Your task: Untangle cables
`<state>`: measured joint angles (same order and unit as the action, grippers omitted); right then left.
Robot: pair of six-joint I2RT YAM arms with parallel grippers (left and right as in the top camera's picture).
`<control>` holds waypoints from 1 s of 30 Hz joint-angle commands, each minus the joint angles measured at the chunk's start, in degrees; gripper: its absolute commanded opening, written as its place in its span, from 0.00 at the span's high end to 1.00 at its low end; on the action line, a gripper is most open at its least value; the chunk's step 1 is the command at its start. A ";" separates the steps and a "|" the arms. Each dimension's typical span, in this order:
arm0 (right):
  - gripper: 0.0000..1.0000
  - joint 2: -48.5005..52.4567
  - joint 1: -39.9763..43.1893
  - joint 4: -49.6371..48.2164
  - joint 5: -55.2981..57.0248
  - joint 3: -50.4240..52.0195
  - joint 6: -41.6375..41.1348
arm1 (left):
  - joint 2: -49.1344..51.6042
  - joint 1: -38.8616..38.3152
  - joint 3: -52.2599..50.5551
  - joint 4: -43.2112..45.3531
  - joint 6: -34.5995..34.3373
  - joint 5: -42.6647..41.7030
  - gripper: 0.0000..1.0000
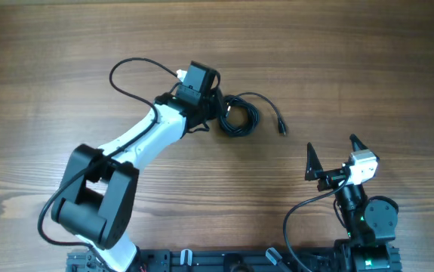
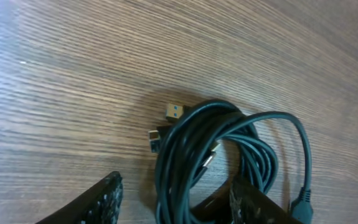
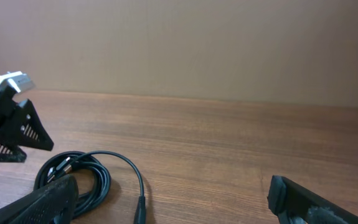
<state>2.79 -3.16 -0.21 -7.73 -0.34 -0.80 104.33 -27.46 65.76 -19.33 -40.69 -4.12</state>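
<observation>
the cables (image 1: pixel 238 118) are seen coiled flat on the table (image 1: pixel 352 45). the left gripper (image 2: pixel 175 185) is about half open astride the coil's near edge, with nothing clenched yet. 1 loose strand (image 1: pixel 269 104) is trailed out of the coil toward the right gripper (image 1: pixel 331 157), which is parked well apart from the coil, splayed and empty. only 1 outer loop is best pinched and drawn out slowly, so the usb plug (image 2: pixel 174 112) at the coil's edge is not snagged.
</observation>
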 commanded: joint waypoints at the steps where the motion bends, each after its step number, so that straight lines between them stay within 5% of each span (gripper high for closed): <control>1: 0.00 -0.09 0.17 -0.26 -0.72 -0.02 -0.74 | 0.72 -0.90 0.68 0.70 -0.07 1.05 0.46; 13: 0.00 -0.09 0.17 -0.26 -0.72 -0.02 -0.72 | 6.25 -1.31 0.68 0.52 -0.13 1.03 0.57; 16: 0.00 -0.09 0.17 -0.26 -0.72 -0.02 -0.72 | 8.26 -1.31 0.68 0.68 -0.13 1.03 0.64; 20: 0.00 -0.09 0.17 -0.26 -0.72 -0.02 -0.74 | 8.83 -1.29 0.70 1.51 -0.31 0.76 0.93; 22: 0.00 -0.09 0.17 -0.26 -0.72 -0.02 -0.74 | 7.63 -0.96 0.70 1.60 -0.28 0.31 0.96; 30: 0.00 -0.09 0.17 -0.31 -0.66 -0.02 -0.70 | -3.87 6.54 1.29 1.84 -0.31 -19.80 0.96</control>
<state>2.79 -3.16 -0.21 -7.73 -0.36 -0.80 107.61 -24.86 66.32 -17.96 -41.06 -12.32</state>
